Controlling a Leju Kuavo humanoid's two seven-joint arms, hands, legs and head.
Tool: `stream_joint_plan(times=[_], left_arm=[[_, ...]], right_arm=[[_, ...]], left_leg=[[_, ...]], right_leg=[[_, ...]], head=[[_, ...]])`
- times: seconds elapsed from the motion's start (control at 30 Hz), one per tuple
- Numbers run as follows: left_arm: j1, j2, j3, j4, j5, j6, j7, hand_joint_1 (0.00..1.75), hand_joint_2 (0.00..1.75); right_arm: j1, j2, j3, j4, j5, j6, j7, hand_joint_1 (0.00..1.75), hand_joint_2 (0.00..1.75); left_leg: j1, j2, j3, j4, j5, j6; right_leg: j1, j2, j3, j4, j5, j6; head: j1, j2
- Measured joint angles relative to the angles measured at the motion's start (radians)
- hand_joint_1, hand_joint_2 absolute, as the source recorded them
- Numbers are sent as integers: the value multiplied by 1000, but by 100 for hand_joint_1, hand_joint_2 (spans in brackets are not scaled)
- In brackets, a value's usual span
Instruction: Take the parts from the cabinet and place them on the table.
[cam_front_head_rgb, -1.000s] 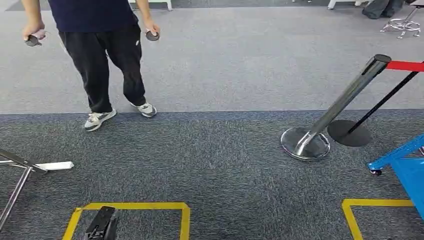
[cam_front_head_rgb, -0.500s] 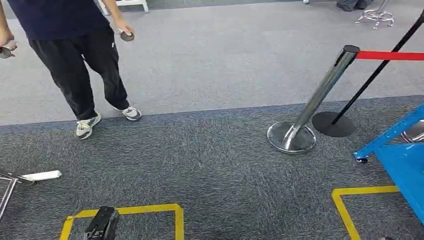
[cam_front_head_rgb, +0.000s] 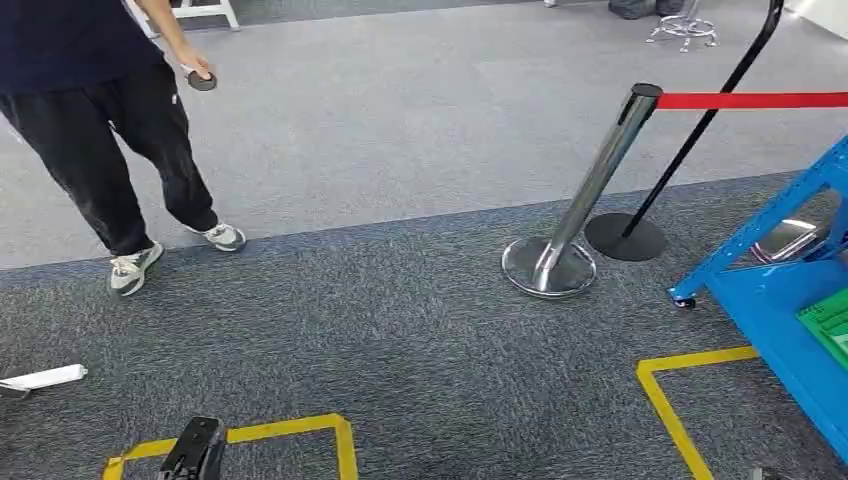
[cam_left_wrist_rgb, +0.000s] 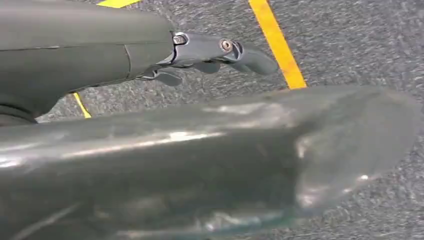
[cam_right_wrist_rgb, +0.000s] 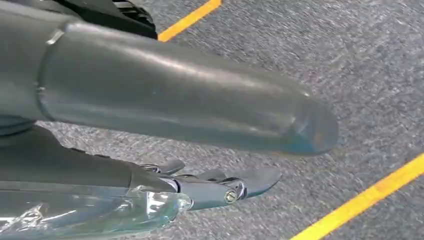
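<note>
the blue cabinet (cam_front_head_rgb: 790, 310) stands at the right edge of the head view, a green bin (cam_front_head_rgb: 828, 322) inside it. the left hand (cam_left_wrist_rgb: 210, 52) and right hand (cam_right_wrist_rgb: 215, 185) hang over grey carpet (cam_front_head_rgb: 420, 340), fingers loosely apart and holding nothing. a person (cam_front_head_rgb: 90, 120) stands far left.

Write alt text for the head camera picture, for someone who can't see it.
Grey carpeted floor with yellow tape outlines, and the robot's left hand hanging low at the bottom edge. A person in dark clothes stands at upper left holding a small round controller. On the right, a leaning chrome stanchion carries a red belt, beside a blue cart.
</note>
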Motion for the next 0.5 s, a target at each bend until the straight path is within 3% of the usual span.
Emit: stream_joint_plan(times=[0.03, 0.07, 0.13, 0.17, 0.2, 0.23, 0.27, 0.33, 0.37, 0.4, 0.5], left_arm=[[-1, 0, 0, -1, 0, 0, 0, 0, 0], [-1, 0, 1, -2, 0, -2, 0, 0, 0], [1, 0, 1, -2, 0, -9, -1, 0, 0], [0, 0, 1, -2, 0, -11, -2, 0, 0], [-1, -2, 1, -2, 0, -13, -2, 0, 0], [-3, -3, 1, -2, 0, -15, -2, 0, 0], [-4, -5, 2, -2, 0, -17, -2, 0, 0], [-5, -9, 2, -2, -1, -19, -2, 0, 0], [-5, -9, 3, -2, -2, -19, -2, 0, 0], [-7, -9, 4, -2, -2, -19, -2, 0, 0], [-9, -10, 7, -2, -3, -19, -2, 0, 0]], right_arm=[[-1, -4, 8, 1, -7, -1, -6, 0, 0], [-6, -9, 17, 3, -19, -6, -12, 0, 0], [-25, -22, 40, 6, -44, -21, -16, 0, 0], [-30, -26, 52, 8, -56, -26, -16, 0, 0], [-29, -31, 63, 10, -68, -32, -15, 0, 0], [-26, -35, 72, 11, -77, -37, -15, 0, 0], [-23, -40, 80, 12, -83, -41, -15, 0, 0], [-24, -49, 89, 12, -89, -43, -16, 0, 0], [-26, -51, 93, 12, -90, -45, -16, 0, 0], [-27, -53, 101, 13, -92, -48, -17, 0, 0], [-23, -57, 113, 14, -101, -50, -17, 0, 0]], left_leg=[[4, 10, 2, -5, 6, 7], [4, 14, 2, -5, 4, 12], [2, 32, 1, -5, 3, 16], [1, 40, 0, -4, 3, 17], [1, 47, 1, -4, 3, 17], [1, 52, 2, -4, 2, 17], [1, 56, 4, -4, 1, 16], [2, 67, 11, -3, -4, 10], [-3, 72, 13, -2, -7, 4], [-6, 74, 15, 3, -10, -1], [-3, 88, 14, 0, -6, -12]], right_leg=[[0, -22, 0, 11, -7, 1], [2, -58, -17, 51, -39, 5], [2, -77, -90, 203, -124, 13], [2, -79, -125, 278, -154, 16], [1, -79, -144, 320, -162, 18], [1, -80, -137, 310, -145, 20], [1, -82, -108, 255, -110, 19], [0, -106, -3, 59, -25, 18], [4, -130, 21, 5, -24, 15], [4, -114, 25, 2, -15, 4], [9, -98, 21, 8, -13, -13]], head=[[2, 0], [4, 0], [2, 0], [3, 0], [2, 0], [3, 0], [3, 0], [3, 0], [3, 0], [1, 0], [1, 0]])
